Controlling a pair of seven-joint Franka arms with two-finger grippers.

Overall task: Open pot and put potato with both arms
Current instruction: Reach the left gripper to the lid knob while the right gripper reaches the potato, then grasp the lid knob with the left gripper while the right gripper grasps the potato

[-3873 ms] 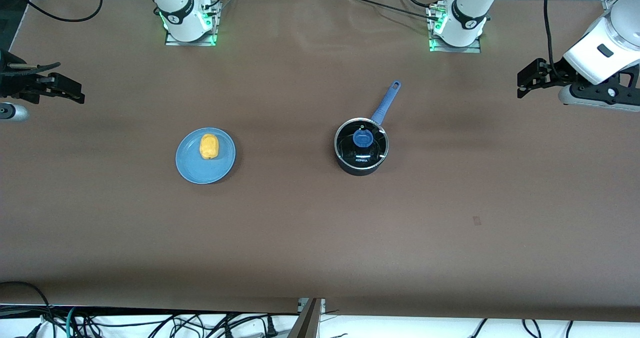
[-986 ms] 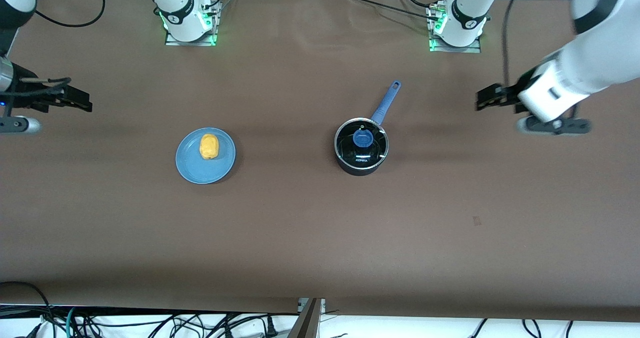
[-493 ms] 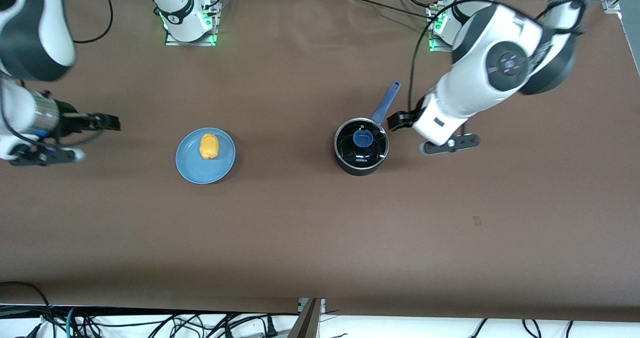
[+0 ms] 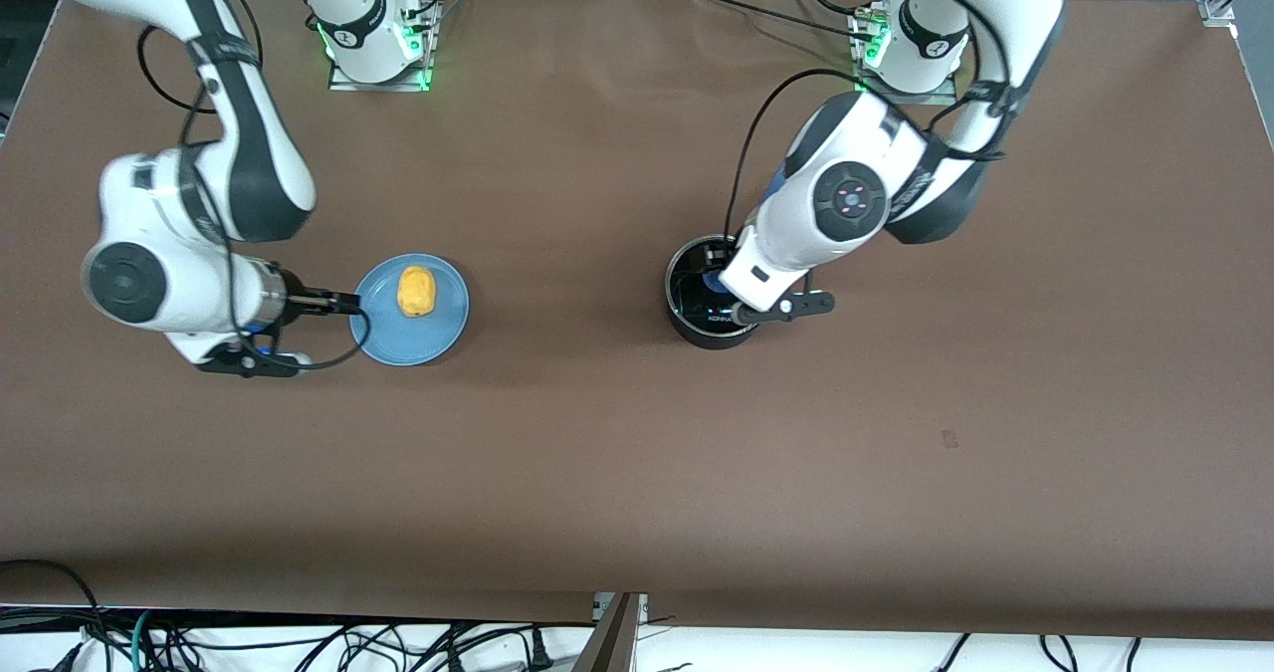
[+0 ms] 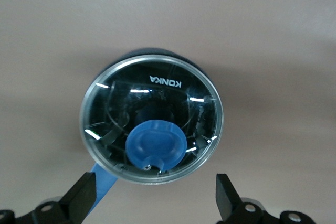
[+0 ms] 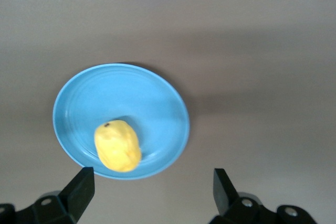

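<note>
Both arms swung in: your left gripper [image 5: 152,203] gapes over the pot [image 4: 709,299], right gripper [image 6: 149,192] gapes empty beside the potato [image 4: 417,291]; lid on, nothing lifted.

A round blue plate [image 4: 438,332] rests flat on the brown table covering [image 4: 617,453], toward the right arm's end; its shallow inside shows faint concentric rings in the right wrist view [image 6: 136,93]; a tangle of black cables [image 4: 299,642] lies along the table's nearest edge.

One saucepan [image 4: 702,329] with one glass lid [image 5: 151,120], one potato [image 4: 417,291], one blue plate [image 4: 438,332], two robot arms, one worktop [image 4: 637,453].
</note>
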